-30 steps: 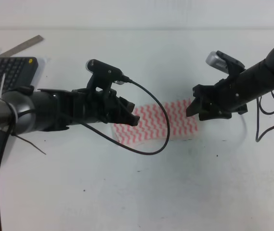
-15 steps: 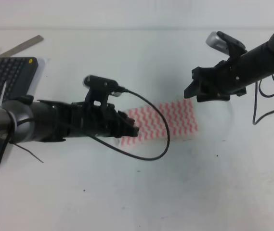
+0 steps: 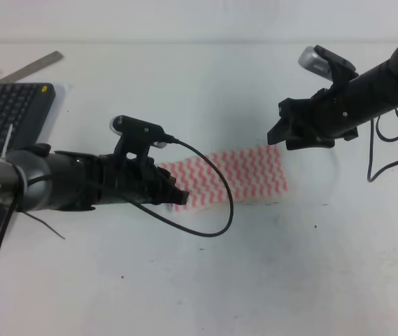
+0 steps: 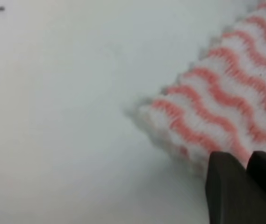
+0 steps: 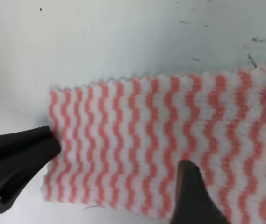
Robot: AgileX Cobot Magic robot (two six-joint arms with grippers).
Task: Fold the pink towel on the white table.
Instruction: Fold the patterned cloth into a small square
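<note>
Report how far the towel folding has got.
Done, apparently: the pink towel lies flat on the white table as a narrow strip, likely already folded once. In hand: the left gripper sits at the strip's left end with jaws nearly together; the right gripper hovers off the cloth, holding nothing. Left: any further fold.

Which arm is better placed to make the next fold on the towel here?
Probably left. The left pincer sits low at the pink towel's left end, its fingertips at the cloth's corner on the white table. The right pincer hovers apart, above the far right corner.
</note>
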